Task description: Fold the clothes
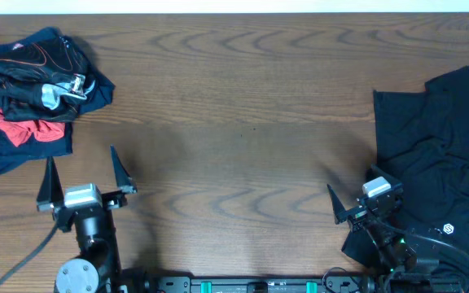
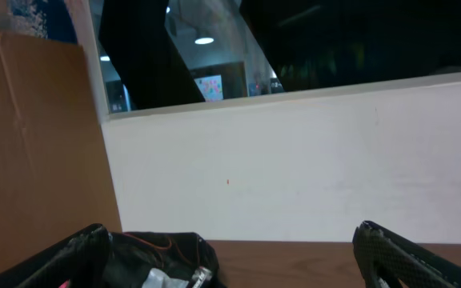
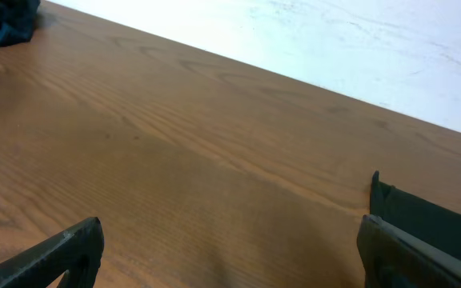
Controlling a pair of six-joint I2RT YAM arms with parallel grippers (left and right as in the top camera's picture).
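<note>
A heap of clothes (image 1: 31,89) in black, red and navy lies at the table's far left corner. It also shows low in the left wrist view, heap (image 2: 166,256). One black garment (image 1: 446,155) with a small white logo is spread at the right edge, and its corner (image 3: 422,212) shows in the right wrist view. My left gripper (image 1: 81,155) stands open in front of the heap, apart from it, holding nothing (image 2: 229,240). My right gripper (image 1: 352,181) is open beside the black garment's left edge, over bare wood (image 3: 230,232).
The wooden table (image 1: 243,122) runs between the two lots of clothes. A white wall (image 2: 294,160) stands behind the table's far edge, with a brown board (image 2: 30,128) at its left. Cables trail from both grippers towards the front edge.
</note>
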